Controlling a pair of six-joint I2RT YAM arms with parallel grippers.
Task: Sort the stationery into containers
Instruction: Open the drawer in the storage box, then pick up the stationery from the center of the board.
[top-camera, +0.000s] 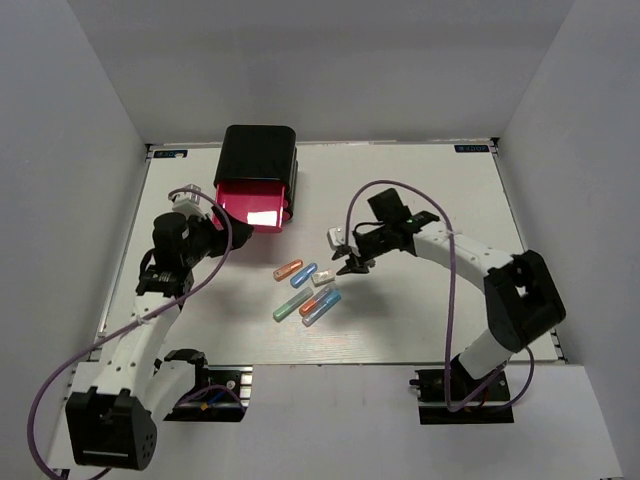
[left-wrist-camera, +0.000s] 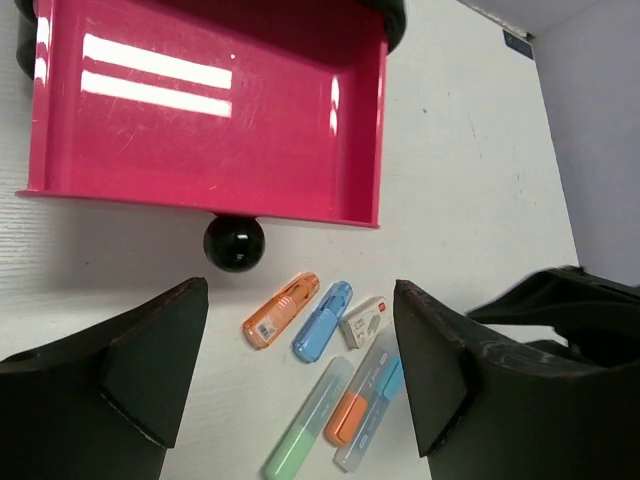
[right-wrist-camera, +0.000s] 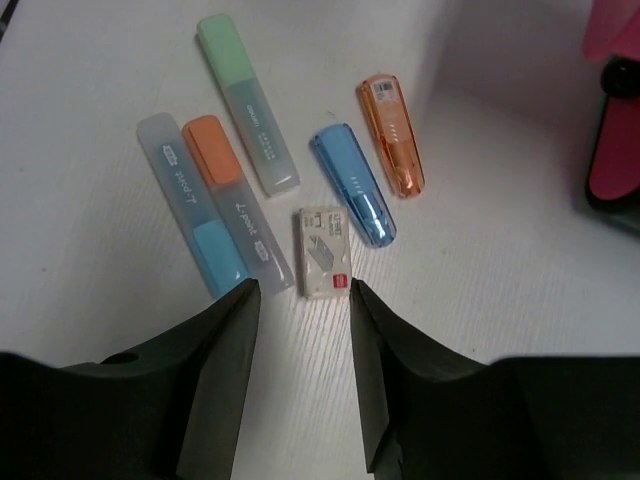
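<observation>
The white block is the piece nearest to hand. It looks light, flat-sided and easy to pinch, best taken across its two long faces. Its long axis runs near to far in the right wrist view, in line with the right tool, which hovers just short of it, jaws parted and holding nothing.

Around it lie the capsules:
- blue capsule, just beside the block
- orange capsule, beyond the blue one
- green capsule
- orange-and-clear capsule, touching a blue-and-clear capsule

These are probably stiff, smooth plastic, light and rounded, so they are apt to roll or slip. A grip across the middle of the barrel seems safest.

From above, all of them lie roughly parallel in the middle of the worktop, slanting from near-left to far-right.

Far-left of the group, the pink drawer stands pulled out of the black box, with its knob facing the pieces. The left tool hangs in front of the knob, released wide and empty.
</observation>
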